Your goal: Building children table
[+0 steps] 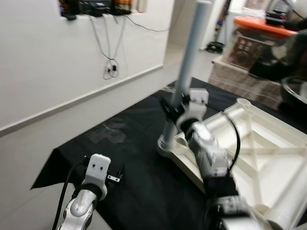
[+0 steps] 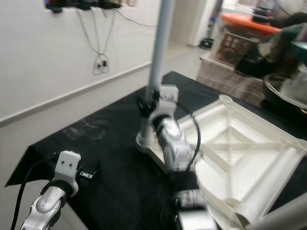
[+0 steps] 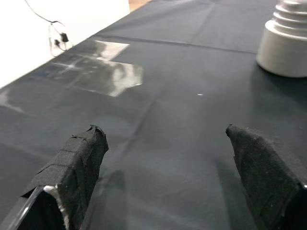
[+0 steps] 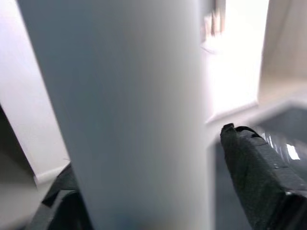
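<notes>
A white children's table [image 1: 268, 143] lies upside down on a black mat [image 1: 129, 139]. One grey-white table leg [image 1: 192, 52] stands upright in its near-left corner socket. My right gripper [image 1: 171, 108] straddles that leg low down; in the right wrist view the leg [image 4: 120, 110] sits between the fingers, with a thin gap beside one fingertip [image 4: 249, 163]. My left gripper [image 1: 115, 177] hovers open just over the mat at the front left, nothing between its pads [image 3: 76, 163]. The leg's ribbed base [image 3: 288, 43] shows ahead of it. A second leg [image 2: 268, 182] lies on the underside.
The mat's front-left edge drops to pale floor [image 1: 29, 158]. A white wall with hanging cables [image 1: 111, 67] runs along the left. At the back right stand a box with an orange lid [image 1: 264, 26] and a dark bowl [image 1: 295, 91].
</notes>
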